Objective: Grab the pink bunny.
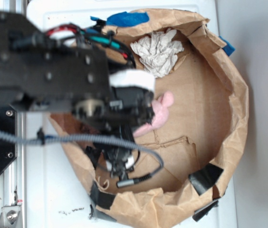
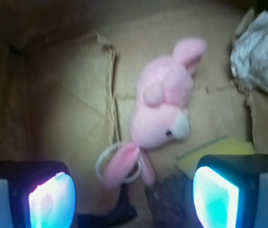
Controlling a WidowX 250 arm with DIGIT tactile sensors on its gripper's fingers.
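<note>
The pink bunny (image 2: 162,107) lies on its side on the cardboard floor of a brown paper bin, whitish face patch toward the right, one long ear and a white ring loop (image 2: 117,164) trailing toward the camera. In the exterior view only part of the pink bunny (image 1: 160,114) shows beside the black arm. My gripper (image 2: 134,202) hangs above it, open, its two glowing pads (image 2: 51,199) wide apart at the bottom corners. Nothing is between the pads; the bunny's ear tip lies just ahead of the gap.
A crumpled white paper ball (image 2: 260,52) sits at the upper right, also at the back of the bin (image 1: 157,50). A yellow sponge wedge (image 2: 219,147) lies by the right pad. The brown paper bin wall (image 1: 236,109) rings everything, with black tape patches (image 1: 205,178).
</note>
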